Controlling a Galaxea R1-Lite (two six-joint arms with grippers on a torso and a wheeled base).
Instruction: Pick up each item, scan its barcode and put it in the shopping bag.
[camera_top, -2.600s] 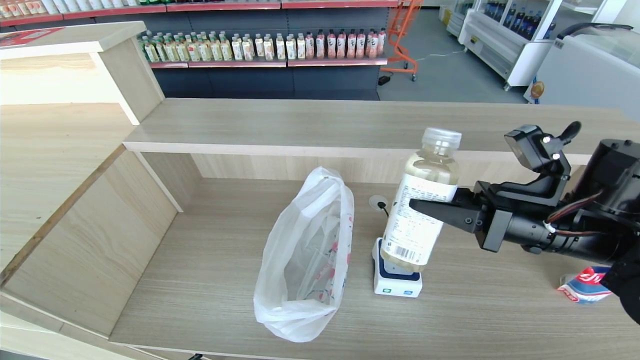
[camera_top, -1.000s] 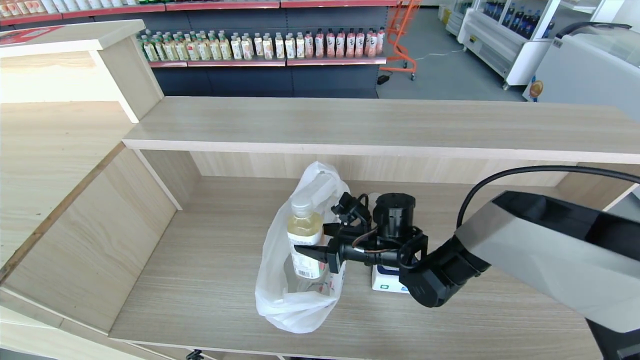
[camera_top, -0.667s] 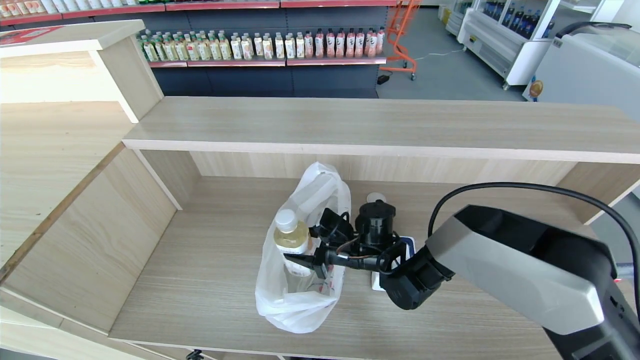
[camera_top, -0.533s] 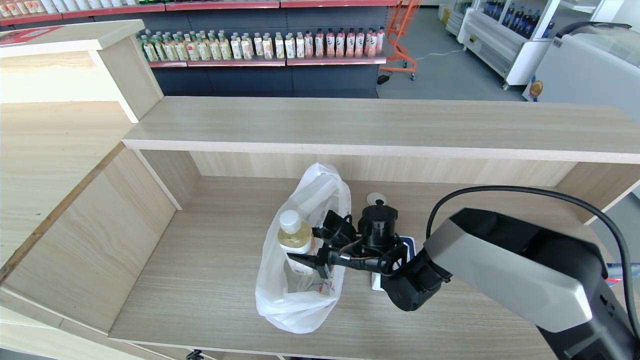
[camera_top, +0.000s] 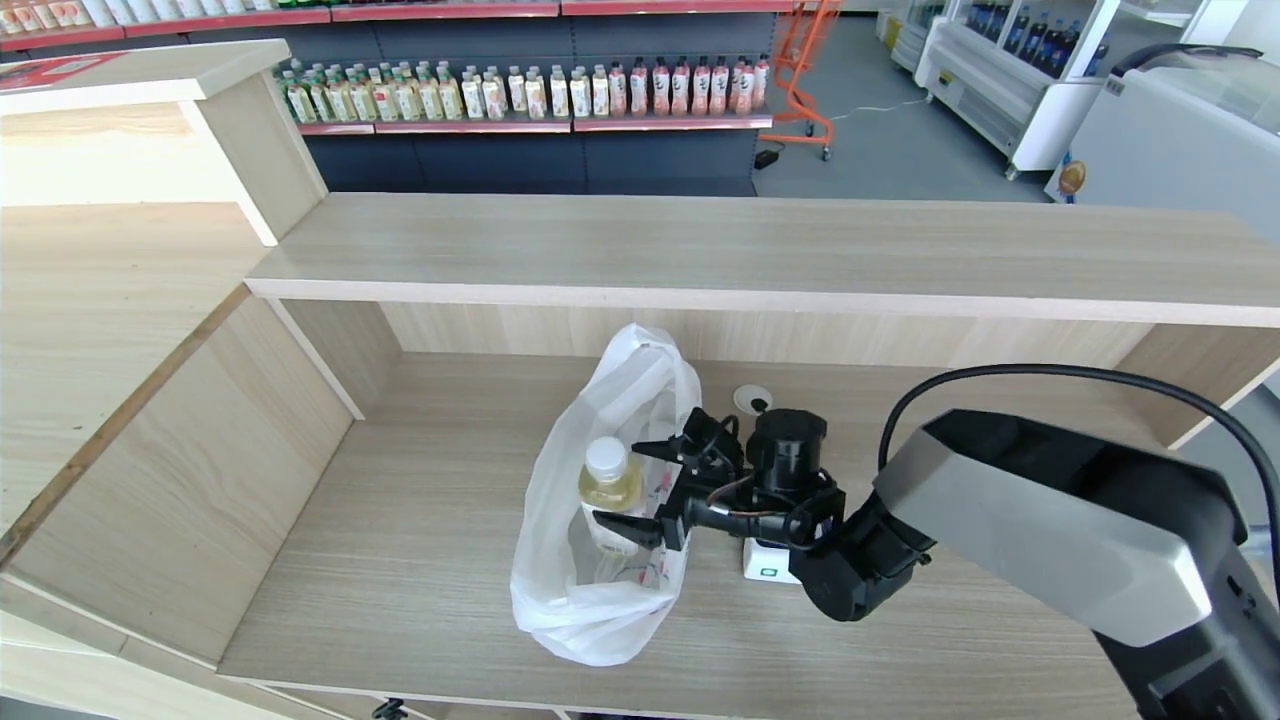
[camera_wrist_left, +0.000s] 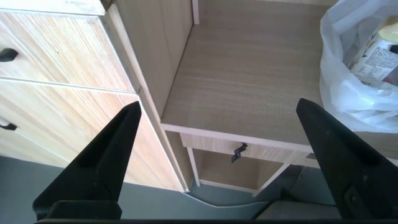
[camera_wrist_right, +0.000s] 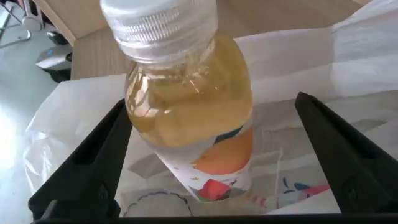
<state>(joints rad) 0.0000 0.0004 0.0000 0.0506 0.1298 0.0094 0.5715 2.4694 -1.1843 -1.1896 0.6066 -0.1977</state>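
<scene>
We see the bottle standing upright inside the bag, our right gripper spread wide either side of it, not gripping, the scanner just beside the bag, our left gripper spread wide and empty, well apart from the bag.

The bottle was clear, showing pale golden liquid, with a white ribbed cap and a white label carrying orange, red and blue patches. The shopping bag was translucent white, printed with small red-pink and blue motifs. The bench was light beige wood with a fine straight grain. The scanner was white with a small green mark on its front. The left jaws and the right jaws were black. The drawer fronts were pale streaked wood with black handles. Behind, the shelves were dark blue-grey with red edges, holding rows of green, yellow and pink shelf drinks beside an orange rack.
</scene>
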